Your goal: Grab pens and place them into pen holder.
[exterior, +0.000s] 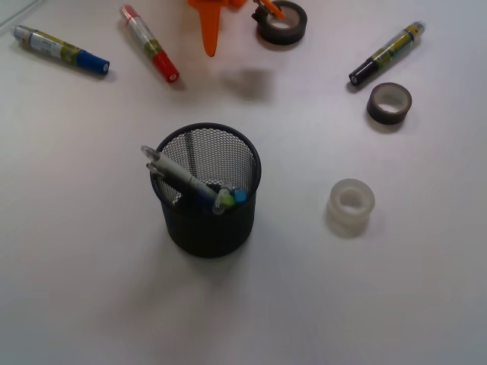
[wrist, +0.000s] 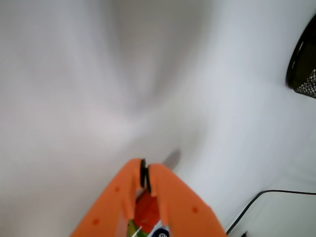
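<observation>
Near the table's (exterior: 76, 289) far left edge lie two markers (exterior: 61, 50), the pens (exterior: 190, 182) lean inside the holder (exterior: 207, 190) at its middle, and the orange gripper (wrist: 144, 173) hangs pinched together, empty, above the far edge.

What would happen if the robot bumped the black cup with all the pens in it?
The pen holder would probably slide rather than tip: it looks short and wide, sitting flat on the smooth table. The pens lean against one side and stick out above the rim, so a hard knock might rattle or shift them. Being wire mesh, it is likely light.
</observation>
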